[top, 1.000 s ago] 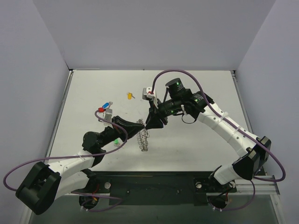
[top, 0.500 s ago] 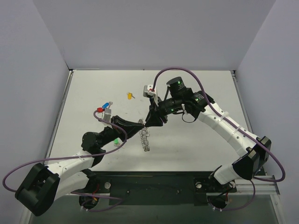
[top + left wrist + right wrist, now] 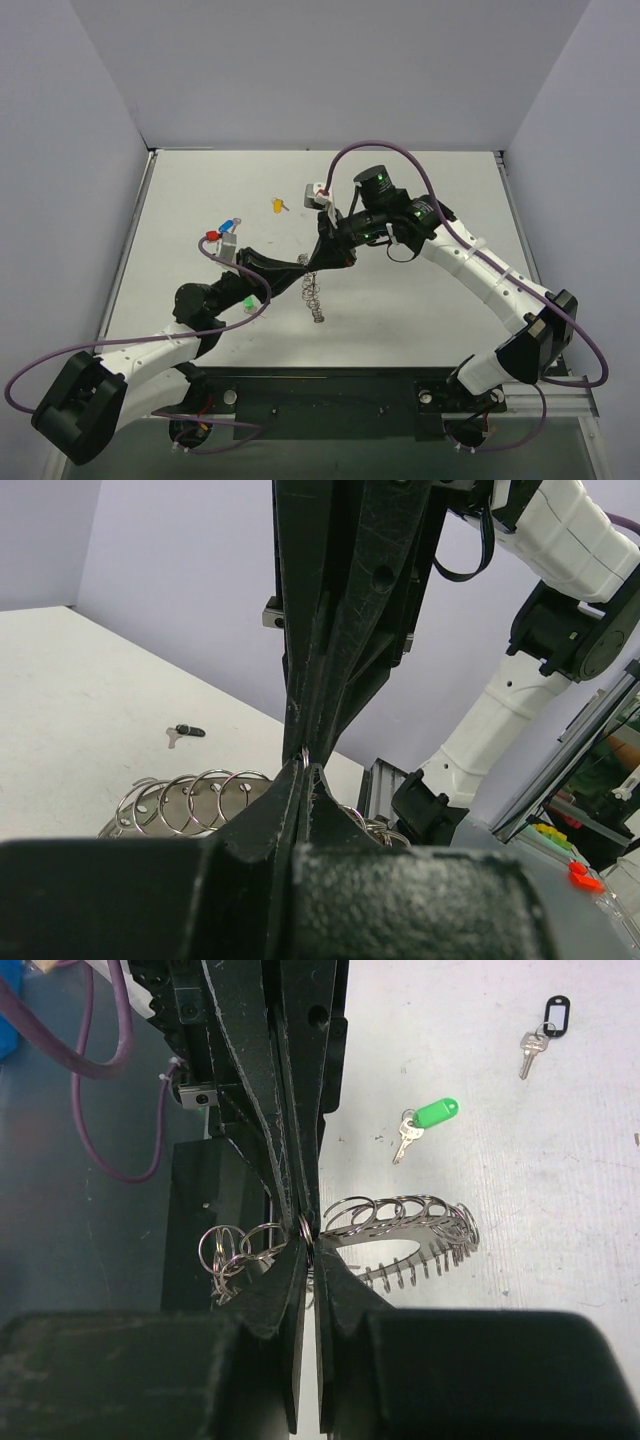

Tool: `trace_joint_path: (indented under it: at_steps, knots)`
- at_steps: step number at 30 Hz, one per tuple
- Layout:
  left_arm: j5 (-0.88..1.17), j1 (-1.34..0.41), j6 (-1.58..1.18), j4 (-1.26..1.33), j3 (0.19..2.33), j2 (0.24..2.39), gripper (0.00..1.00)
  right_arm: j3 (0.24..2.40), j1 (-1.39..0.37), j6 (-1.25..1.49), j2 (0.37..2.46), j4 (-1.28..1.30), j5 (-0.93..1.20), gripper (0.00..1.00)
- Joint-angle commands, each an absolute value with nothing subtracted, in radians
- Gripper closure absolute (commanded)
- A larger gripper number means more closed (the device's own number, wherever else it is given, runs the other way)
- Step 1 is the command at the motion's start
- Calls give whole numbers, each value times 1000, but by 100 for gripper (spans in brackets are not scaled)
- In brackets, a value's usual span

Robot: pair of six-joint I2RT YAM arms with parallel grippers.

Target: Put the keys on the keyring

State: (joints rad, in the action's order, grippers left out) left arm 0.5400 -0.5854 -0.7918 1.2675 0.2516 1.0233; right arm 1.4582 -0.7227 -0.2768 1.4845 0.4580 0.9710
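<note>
We note both arms meeting tip to tip over the middle of the table (image 3: 430, 200). The left gripper (image 3: 304, 262) is clamped tight, and the right gripper (image 3: 320, 261) faces it with its fingers also pressed together. In both wrist views the two pairs of fingertips pinch the same small loop of the keyring (image 3: 313, 296). The rest of the coil trails away from that loop toward the table surface; we cannot tell how much of it rests there. Keys lie loose on the table, none on the ring: a green-tagged key (image 3: 428, 1118) just beside the coil, a black-tagged key (image 3: 545, 1025) further off, and a yellow key (image 3: 278, 205) well apart toward the far edge.
</note>
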Motion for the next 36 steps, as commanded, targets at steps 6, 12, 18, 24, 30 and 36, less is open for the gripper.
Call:
trace_joint_path:
  at_steps: [6, 12, 18, 24, 30, 36]
  knots:
    - [506, -583, -776, 1549, 295, 1005, 100, 1486, -727, -227, 1482, 455, 997, 100]
    - [492, -583, -738, 1337, 282, 954, 81, 1535, -716, -325, 1482, 577, 895, 100]
    - [497, -577, -577, 900, 331, 799, 47, 1545, -722, -503, 1477, 734, 801, 100]
    - [575, -578, -359, 517, 448, 756, 41, 1632, -765, -756, 1508, 984, 675, 100]
    - [675, -615, -267, 529, 506, 879, 42, 1721, -787, -874, 1555, 1130, 644, 100]
    - [660, -695, -205, 693, 520, 992, 48, 1727, -792, -917, 1571, 1178, 649, 100]
